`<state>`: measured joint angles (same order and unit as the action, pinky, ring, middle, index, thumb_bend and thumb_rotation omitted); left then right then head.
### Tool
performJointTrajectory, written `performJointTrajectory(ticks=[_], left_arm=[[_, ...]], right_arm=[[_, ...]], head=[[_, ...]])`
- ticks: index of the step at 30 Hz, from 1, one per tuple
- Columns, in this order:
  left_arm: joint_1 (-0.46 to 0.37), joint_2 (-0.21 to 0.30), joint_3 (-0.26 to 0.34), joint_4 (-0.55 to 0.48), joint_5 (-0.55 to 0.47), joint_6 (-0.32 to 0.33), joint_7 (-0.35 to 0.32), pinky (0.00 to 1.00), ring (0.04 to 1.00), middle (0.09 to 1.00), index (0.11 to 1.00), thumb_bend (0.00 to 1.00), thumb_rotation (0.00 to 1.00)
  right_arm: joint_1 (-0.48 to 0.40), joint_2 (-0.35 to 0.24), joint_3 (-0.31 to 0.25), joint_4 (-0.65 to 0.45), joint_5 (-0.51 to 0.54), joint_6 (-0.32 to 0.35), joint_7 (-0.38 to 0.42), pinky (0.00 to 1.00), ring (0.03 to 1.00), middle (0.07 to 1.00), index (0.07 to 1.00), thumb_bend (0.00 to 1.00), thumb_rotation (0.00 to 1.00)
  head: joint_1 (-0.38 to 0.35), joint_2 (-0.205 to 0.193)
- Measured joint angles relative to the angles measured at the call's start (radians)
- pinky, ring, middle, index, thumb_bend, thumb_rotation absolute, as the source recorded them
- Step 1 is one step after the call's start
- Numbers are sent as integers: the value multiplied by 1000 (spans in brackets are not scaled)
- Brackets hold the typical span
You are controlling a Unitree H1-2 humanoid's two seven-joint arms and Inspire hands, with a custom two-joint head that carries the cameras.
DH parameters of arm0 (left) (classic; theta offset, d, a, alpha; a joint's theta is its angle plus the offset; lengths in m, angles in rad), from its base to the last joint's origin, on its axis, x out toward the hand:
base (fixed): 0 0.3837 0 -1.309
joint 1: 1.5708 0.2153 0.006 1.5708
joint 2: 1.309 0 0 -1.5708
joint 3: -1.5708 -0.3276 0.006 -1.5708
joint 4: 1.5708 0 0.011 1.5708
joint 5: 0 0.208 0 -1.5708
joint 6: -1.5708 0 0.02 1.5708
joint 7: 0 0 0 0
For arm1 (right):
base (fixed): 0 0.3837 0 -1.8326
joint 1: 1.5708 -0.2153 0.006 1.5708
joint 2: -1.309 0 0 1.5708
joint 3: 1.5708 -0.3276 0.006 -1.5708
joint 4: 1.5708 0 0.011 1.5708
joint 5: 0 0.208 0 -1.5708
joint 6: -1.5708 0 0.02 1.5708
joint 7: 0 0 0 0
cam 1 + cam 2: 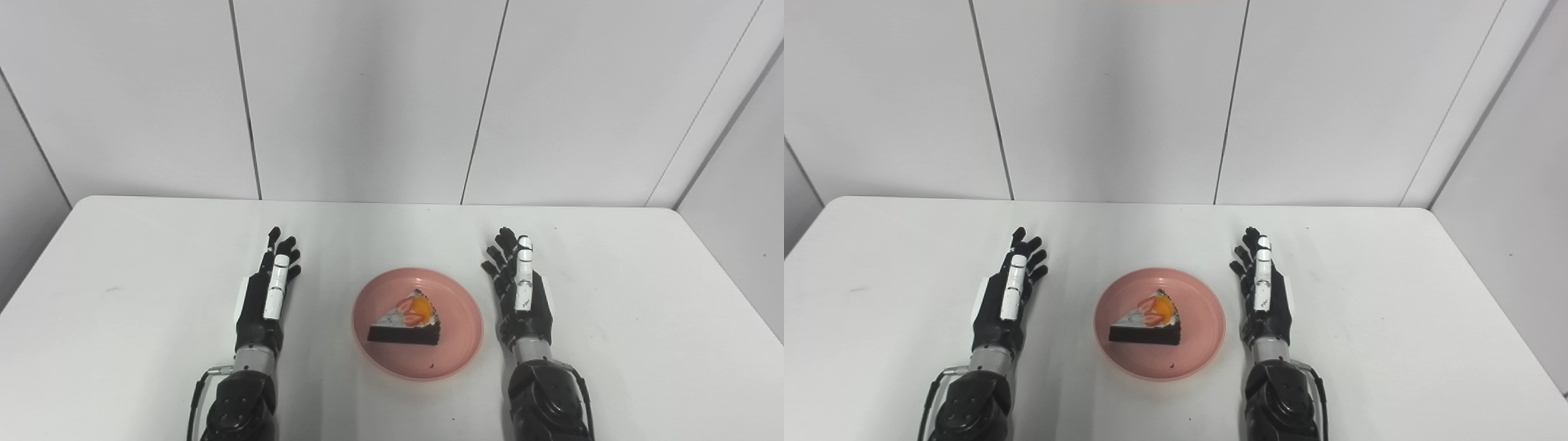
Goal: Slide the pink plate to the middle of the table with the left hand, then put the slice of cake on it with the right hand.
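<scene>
The pink plate [456, 343] lies in the middle of the white table, near the front. On it rests the slice of cake [407, 321], a chocolate wedge with white cream, strawberry and orange on top. My left hand [269, 294] rests to the plate's left, fingers stretched forward and apart, holding nothing. My right hand [520, 294] stands edge-up to the plate's right, also open and a short gap away from the rim. Neither hand touches plate or cake.
The white table [122, 275] has rounded far corners and ends at white wall panels behind. A few dark crumbs [432, 365] lie on the plate's near part and on the table in front of it.
</scene>
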<state>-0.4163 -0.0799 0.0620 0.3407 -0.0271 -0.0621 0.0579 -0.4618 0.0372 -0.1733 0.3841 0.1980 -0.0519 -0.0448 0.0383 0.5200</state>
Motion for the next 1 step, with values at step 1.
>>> performJointTrajectory(ticks=[1], left_arm=[[0,0,0,0,0,0,0,894,921,939,1000,650,955]], right_arm=[[0,0,0,0,0,0,0,893,908,929,892,709,975]], head=[[0,0]])
